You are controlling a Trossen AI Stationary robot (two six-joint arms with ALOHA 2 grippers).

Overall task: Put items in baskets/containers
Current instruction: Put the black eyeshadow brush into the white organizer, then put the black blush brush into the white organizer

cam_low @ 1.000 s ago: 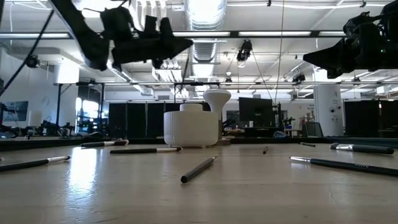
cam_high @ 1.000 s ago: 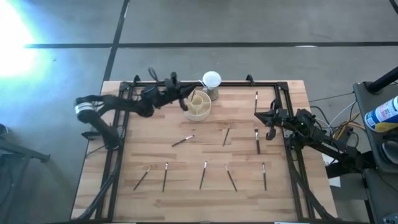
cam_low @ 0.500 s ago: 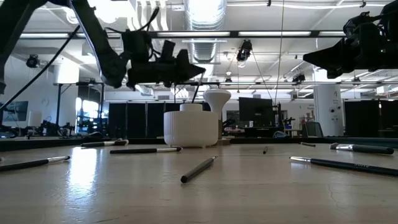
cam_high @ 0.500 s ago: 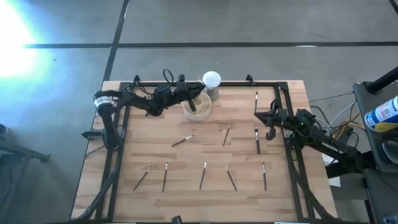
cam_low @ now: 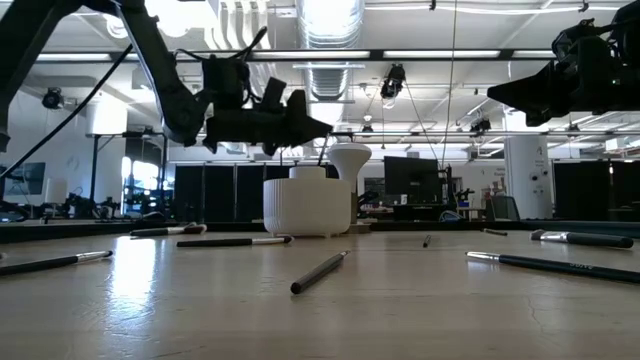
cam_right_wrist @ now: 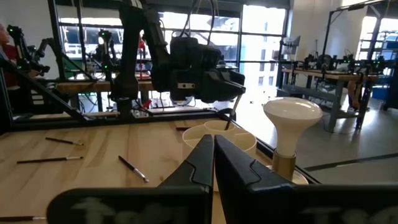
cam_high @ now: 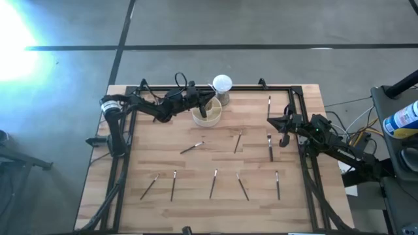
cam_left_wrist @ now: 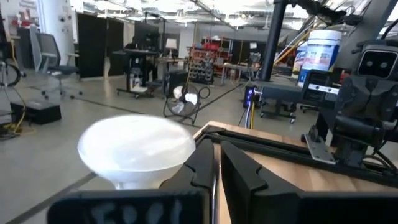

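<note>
Here the wooden surface (cam_high: 255,163) is bordered by a dark metal frame (cam_high: 297,130) along its far, left and right sides, and the cream organiser (cam_high: 206,111) stands close to the far edge, just beside the white ball on a stand (cam_high: 222,85). The middle of the surface, between the organiser and the near row of brushes, is mostly free, with only a few brushes lying there.

The left end effector (cam_high: 210,101) hangs over the organiser's rim, a little above it in the low view. A thin dark brush (cam_low: 321,152) stands tilted from its tip down into the organiser. Whether the fingers are still pinching this brush or are a little spread, I cannot tell. Which inner compartment takes the brush I also cannot tell; no other content of the organiser can be made out.

The right end effector (cam_high: 283,130) waits above the right side of the surface, near the frame, with its fingers pressed together and holding nothing.

The other brushes lie flat and well apart from each other. One (cam_high: 192,147) is near the centre, one (cam_high: 238,141) is to the right of it, and one (cam_high: 270,147) lies just beside the right end effector. One more (cam_high: 269,106) lies near the far right corner. Five lie in a row toward the near edge: (cam_high: 149,187), (cam_high: 174,185), (cam_high: 213,183), (cam_high: 242,187) and (cam_high: 277,184).
</note>
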